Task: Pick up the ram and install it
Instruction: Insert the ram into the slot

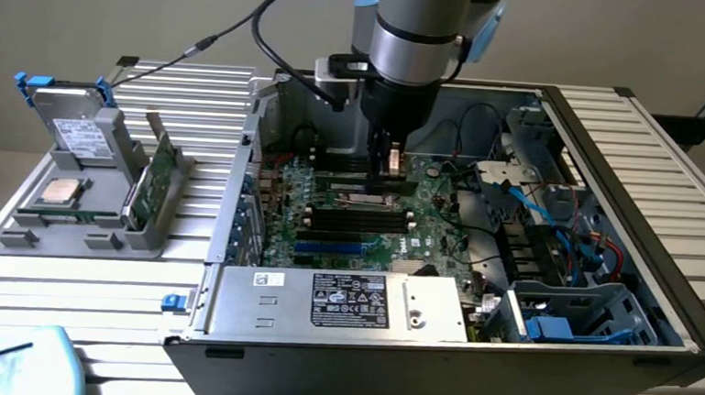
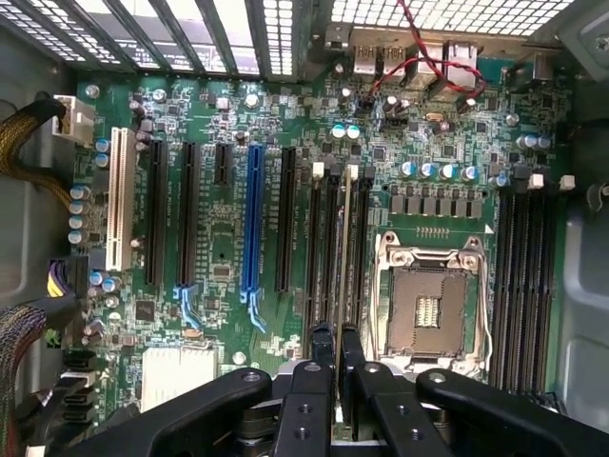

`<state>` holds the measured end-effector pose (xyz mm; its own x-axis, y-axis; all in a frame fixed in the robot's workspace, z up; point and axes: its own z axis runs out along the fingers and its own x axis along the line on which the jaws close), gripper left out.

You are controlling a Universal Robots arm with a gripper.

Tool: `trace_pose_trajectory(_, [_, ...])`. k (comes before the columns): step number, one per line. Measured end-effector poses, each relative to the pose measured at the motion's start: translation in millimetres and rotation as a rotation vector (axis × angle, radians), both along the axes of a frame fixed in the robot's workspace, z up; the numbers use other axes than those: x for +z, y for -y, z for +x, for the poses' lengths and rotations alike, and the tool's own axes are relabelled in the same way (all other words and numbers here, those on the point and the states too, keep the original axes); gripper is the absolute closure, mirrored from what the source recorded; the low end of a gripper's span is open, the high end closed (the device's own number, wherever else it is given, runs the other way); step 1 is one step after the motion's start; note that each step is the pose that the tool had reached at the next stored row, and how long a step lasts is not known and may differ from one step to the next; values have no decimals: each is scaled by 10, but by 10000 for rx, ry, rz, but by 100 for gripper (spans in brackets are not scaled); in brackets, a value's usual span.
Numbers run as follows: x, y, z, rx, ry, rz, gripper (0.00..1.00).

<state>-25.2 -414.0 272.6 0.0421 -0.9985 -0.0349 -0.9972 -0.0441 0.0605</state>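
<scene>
The end effector [image 2: 335, 339] grips the ram [image 2: 343, 238] edge-down, parallel to the black memory slots [image 2: 315, 248] beside the CPU socket [image 2: 428, 305], so its contact edge can meet a slot squarely; seating cannot be judged.

Ram [image 2: 343, 248]: slim long stick, seen edge-on, standing on long edge, clamped between jaws, in line with black memory slots [image 2: 319, 248] beside CPU socket [image 2: 428, 305]; seating unclear.
</scene>
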Motion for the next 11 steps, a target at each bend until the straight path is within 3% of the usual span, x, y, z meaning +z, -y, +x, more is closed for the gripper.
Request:
trace_pose_trajectory(6, [-98,0,0,-9,0,-77,86])
trace_pose_trajectory(11, [-190,0,0,-9,0,-108,86])
